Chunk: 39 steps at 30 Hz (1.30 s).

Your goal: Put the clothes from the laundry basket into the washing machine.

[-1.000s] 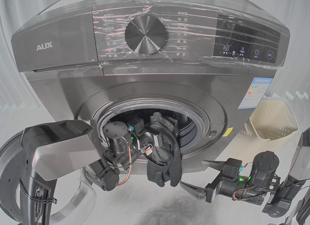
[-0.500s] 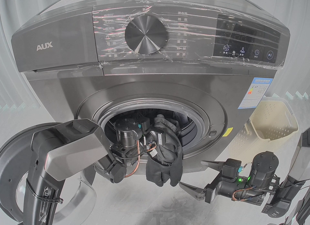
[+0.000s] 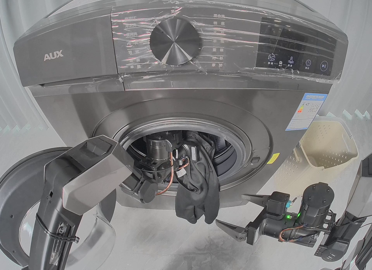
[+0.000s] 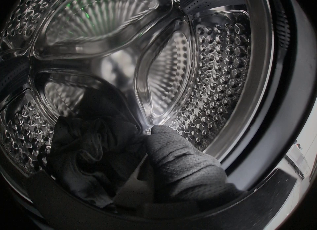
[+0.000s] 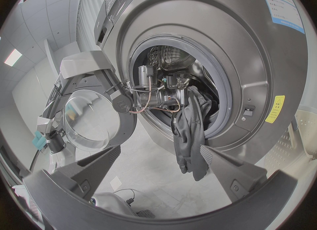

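In the head view, the left gripper is inside the round opening of the washing machine. A dark garment lies over it and hangs down across the lower rim of the opening, outside the machine. This gripper pinches the cloth. The right gripper is low before the machine's front, its jaws spread wide. The cream laundry basket stands beside the machine's right side.

In the left wrist view, part of the garment lies bunched at the bottom of the drum.

In the right wrist view, the door stands open.
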{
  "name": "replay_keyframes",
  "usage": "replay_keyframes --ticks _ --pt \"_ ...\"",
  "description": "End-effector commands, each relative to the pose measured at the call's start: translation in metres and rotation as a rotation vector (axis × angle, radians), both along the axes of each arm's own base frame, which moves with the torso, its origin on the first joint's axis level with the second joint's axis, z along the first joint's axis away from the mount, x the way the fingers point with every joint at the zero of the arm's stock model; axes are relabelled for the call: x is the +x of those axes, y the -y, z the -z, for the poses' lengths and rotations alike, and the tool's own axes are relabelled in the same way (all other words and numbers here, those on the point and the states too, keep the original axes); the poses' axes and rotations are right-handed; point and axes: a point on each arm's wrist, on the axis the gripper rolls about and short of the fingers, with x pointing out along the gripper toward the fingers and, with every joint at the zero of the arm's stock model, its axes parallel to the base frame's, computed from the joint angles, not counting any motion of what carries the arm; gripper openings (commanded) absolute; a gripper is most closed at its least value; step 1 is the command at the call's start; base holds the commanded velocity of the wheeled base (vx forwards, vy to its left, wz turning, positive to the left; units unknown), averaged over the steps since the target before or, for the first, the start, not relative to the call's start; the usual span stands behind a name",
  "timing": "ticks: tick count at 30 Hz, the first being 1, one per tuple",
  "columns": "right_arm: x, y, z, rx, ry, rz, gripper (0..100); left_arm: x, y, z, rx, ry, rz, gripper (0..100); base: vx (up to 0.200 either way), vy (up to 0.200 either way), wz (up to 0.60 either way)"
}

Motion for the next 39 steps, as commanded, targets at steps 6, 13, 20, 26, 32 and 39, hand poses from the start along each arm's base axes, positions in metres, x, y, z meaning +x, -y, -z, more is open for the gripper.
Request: replay_keyframes --ticks 6,13,20,26,32,39 --pt "-0.001 0.000 0.002 -0.008 -0.008 -0.002 100 0.044 0.002 0.001 -0.052 0.088 -0.176 0 0.000 0.000 0.00" --pt "-0.003 -0.001 0.003 -0.011 -0.012 -0.013 100 0.052 -0.004 -0.001 -0.061 0.073 -0.249 0 0.000 0.000 0.00" --pt "-0.003 -0.001 0.003 -0.011 -0.012 -0.011 100 0.050 -0.005 0.003 -0.051 0.053 -0.248 0 0.000 0.000 0.00" --pt "-0.003 -0.001 0.003 -0.011 -0.012 -0.011 100 0.032 0.003 0.005 -0.028 0.002 -0.220 100 0.000 0.000 0.00" --pt "-0.003 -0.001 0.003 -0.011 -0.012 -0.013 100 -0.009 0.013 0.002 0.060 -0.109 -0.143 100 0.000 0.000 0.00" --pt "-0.003 -0.001 0.003 -0.010 -0.011 -0.013 100 -0.031 0.023 0.017 0.100 -0.165 -0.059 100 0.000 0.000 0.00"
